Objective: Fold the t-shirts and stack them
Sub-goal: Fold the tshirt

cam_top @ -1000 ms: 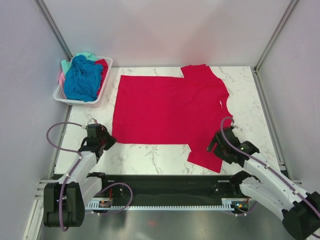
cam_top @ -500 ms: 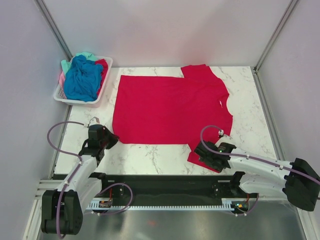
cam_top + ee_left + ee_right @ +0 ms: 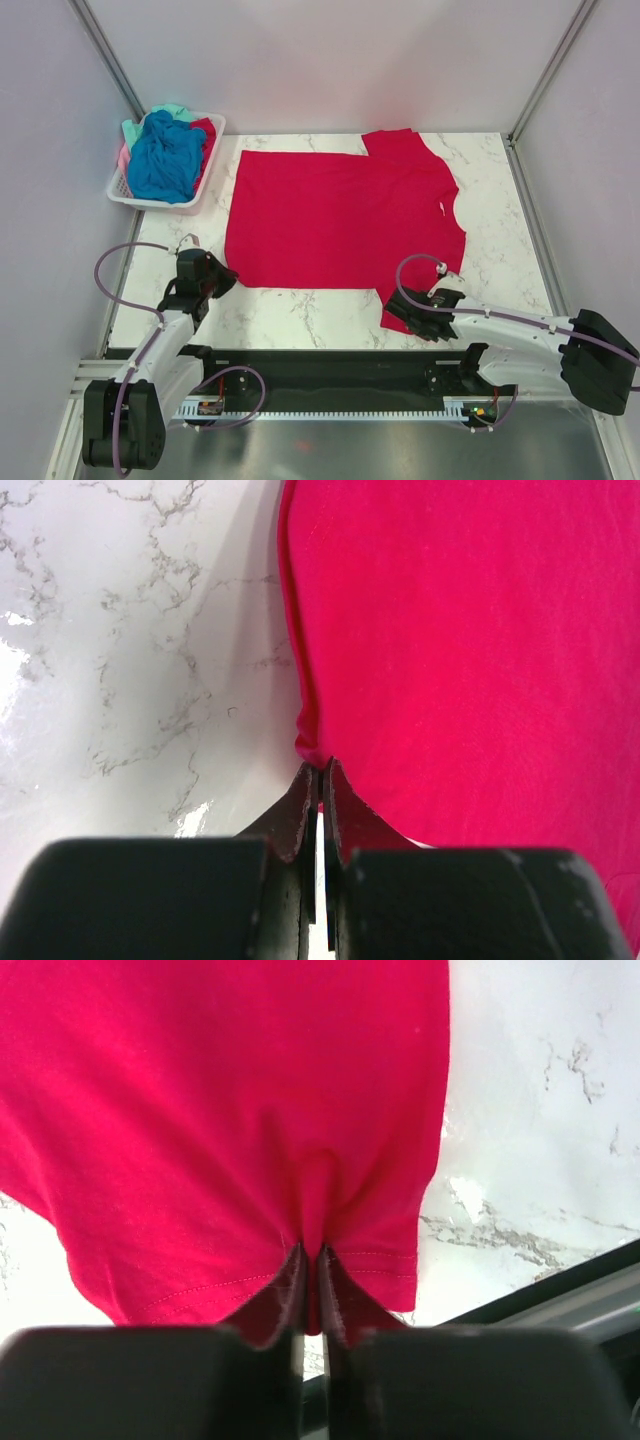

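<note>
Looking down into a pale grey-walled cell at a white grey-veined marble tabletop (image 3: 300, 315). Seeing a crimson red short-sleeved cloth t-shirt (image 3: 330, 215) lying spread flat across its middle, collar toward the right, with crumpled blue, teal, pink and red t-shirts (image 3: 165, 155) waiting in a white slatted plastic basket (image 3: 150, 203) at the far left corner. Noting the left gripper (image 3: 319, 775) pressing its fingers together on the shirt's near hem corner, and the right gripper (image 3: 310, 1255) nipping the near sleeve's stitched hem, cloth puckering up between the fingers. Reading both grips as anchoring the near edge at its two ends, probably for lifting it over in a first fold. Comparing with a second ago: finding the right arm now reaching lower and further left, sitting on the sleeve rather than hovering wide-jawed beside it, and the left gripper sitting slightly nearer the hem corner; shirt and basket lying as before.
</note>
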{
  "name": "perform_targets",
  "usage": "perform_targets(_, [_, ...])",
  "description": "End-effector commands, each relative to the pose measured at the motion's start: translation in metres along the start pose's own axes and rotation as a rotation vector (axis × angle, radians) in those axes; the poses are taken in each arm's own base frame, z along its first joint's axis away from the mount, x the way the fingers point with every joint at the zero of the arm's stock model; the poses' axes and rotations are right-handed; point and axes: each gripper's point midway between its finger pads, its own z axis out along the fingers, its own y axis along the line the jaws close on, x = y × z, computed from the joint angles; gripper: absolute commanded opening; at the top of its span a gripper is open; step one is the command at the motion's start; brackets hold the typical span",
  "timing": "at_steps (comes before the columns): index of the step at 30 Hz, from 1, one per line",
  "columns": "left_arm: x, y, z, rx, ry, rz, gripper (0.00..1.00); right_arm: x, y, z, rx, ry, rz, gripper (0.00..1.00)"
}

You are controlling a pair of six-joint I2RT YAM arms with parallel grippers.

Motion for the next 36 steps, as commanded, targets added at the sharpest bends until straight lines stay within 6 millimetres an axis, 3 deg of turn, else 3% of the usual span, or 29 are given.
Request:
perform_targets(1, [-0.007,-0.005,0.000,0.028,-0.034,0.038,0.02,0.005,-0.001,0.001,-0.031,0.018,0.036,0.06])
perform_targets(3, [-0.006,-0.005,-0.001,0.026,-0.028,0.038,0.02,0.004,0.000,-0.003,-0.046,0.019,0.033,0.00])
perform_targets(8, [-0.003,-0.010,-0.013,0.044,-0.005,0.020,0.02,-0.013,0.009,-0.024,-0.114,-0.011,0.042,0.00])
perform_targets(11, [-0.006,-0.019,-0.026,0.075,-0.008,0.001,0.02,-0.033,0.017,-0.044,-0.148,-0.056,0.046,0.00])
perform_targets(16, [-0.020,-0.036,-0.042,0.099,-0.009,-0.020,0.02,-0.059,0.030,-0.062,-0.190,-0.147,0.008,0.00])
perform_targets(21, [-0.030,-0.047,-0.037,0.075,0.046,0.026,0.02,-0.100,0.054,-0.083,-0.197,-0.256,-0.045,0.00])
perform_targets(26, [-0.039,-0.066,-0.026,0.083,0.129,0.047,0.02,-0.141,0.075,-0.078,-0.182,-0.270,-0.092,0.00])
perform_targets(30, [-0.062,-0.079,-0.016,0.070,0.121,0.059,0.02,-0.179,0.085,-0.062,-0.139,-0.285,-0.145,0.00])
perform_targets(36, [-0.084,-0.086,0.014,0.021,0.150,0.062,0.02,-0.227,0.110,-0.057,-0.138,-0.300,-0.179,0.00])
